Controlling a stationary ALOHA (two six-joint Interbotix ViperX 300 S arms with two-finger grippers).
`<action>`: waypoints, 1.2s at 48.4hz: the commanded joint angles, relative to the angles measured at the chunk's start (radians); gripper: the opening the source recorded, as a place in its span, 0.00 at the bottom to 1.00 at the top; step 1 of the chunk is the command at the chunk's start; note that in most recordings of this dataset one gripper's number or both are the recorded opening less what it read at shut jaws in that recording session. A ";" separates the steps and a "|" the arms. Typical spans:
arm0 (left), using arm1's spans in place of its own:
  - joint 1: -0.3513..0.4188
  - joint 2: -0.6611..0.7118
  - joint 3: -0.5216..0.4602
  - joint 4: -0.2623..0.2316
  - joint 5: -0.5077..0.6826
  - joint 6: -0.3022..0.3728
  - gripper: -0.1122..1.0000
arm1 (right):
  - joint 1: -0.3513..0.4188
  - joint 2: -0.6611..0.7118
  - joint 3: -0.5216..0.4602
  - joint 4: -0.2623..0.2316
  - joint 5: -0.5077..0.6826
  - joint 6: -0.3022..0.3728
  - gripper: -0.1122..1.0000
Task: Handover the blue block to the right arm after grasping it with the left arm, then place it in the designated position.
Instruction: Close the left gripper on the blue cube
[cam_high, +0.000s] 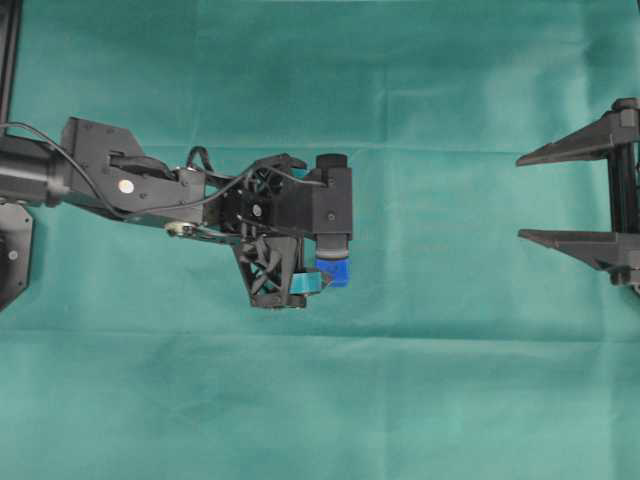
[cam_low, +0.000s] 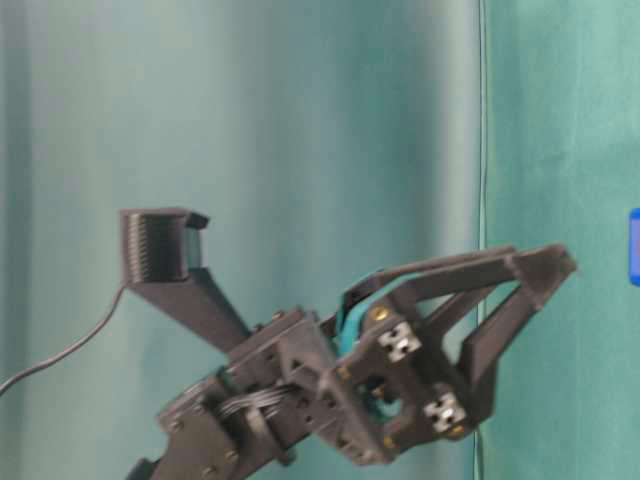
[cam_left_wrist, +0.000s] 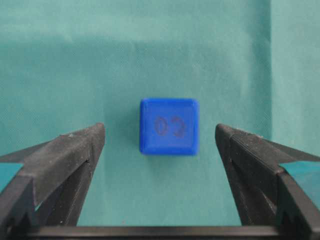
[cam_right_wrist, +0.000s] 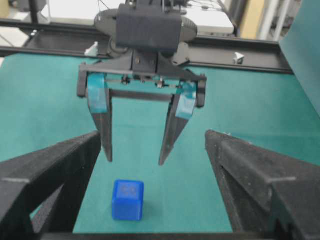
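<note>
left gripper (cam_left_wrist: 160, 145) at frame bottom, jaws wide, empty, flanking blue block (cam_left_wrist: 169, 126) (ungrasped); right gripper (cam_right_wrist: 150, 165) wide, empty; handover, placing pending.

A creased teal cloth (cam_high: 420, 400) covers the desk and hangs as a backdrop (cam_low: 250, 150) behind it. A black metal rail (cam_right_wrist: 250, 50) borders the far edge; beyond it, a pale, brightly lit room, blurred.

Even, bright light falls on my wrinkled green cloth (cam_high: 420, 380), with only faint shadows. My table-level view is softly blurred; my near black fingers (cam_right_wrist: 45, 185) look fuzzy.
</note>
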 joint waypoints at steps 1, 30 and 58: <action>-0.005 -0.003 -0.011 0.000 -0.021 0.000 1.00 | -0.002 0.009 -0.018 0.003 -0.006 0.000 0.94; -0.003 0.098 0.006 -0.002 -0.104 -0.008 1.00 | -0.002 0.037 -0.012 0.002 -0.009 0.002 0.94; -0.003 0.176 0.011 -0.002 -0.146 -0.006 1.00 | -0.002 0.037 -0.012 0.003 -0.011 0.000 0.94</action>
